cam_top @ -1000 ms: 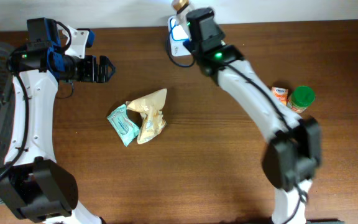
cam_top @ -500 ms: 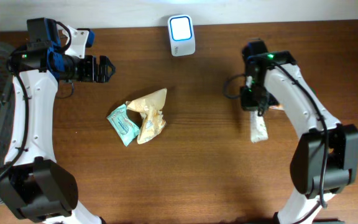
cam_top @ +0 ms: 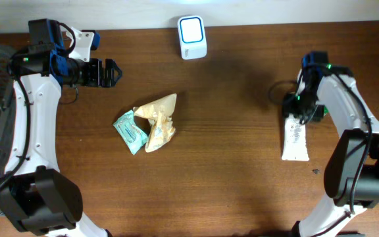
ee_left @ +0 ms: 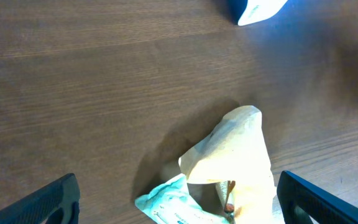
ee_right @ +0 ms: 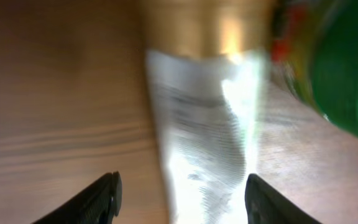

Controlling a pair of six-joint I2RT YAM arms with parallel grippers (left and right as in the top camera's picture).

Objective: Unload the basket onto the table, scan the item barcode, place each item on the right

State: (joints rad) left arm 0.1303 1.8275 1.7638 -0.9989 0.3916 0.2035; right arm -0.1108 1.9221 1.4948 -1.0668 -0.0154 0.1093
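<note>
At frame right your right gripper (ee_right: 184, 198) straddles the white tube (cam_top: 295, 141), jaws parted and unclamped, seemingly setting it aside; left gripper (cam_top: 114, 72) gapes empty.

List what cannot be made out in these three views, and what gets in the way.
White tube: print too small overhead, blurred in the right wrist view.
Green object: blurred, cut off by the right wrist view's right edge.
Teal packet: partly under the tan packet; cut by the left wrist view's bottom edge.
Scanner: only a corner shows at the left wrist view's top edge.
</note>
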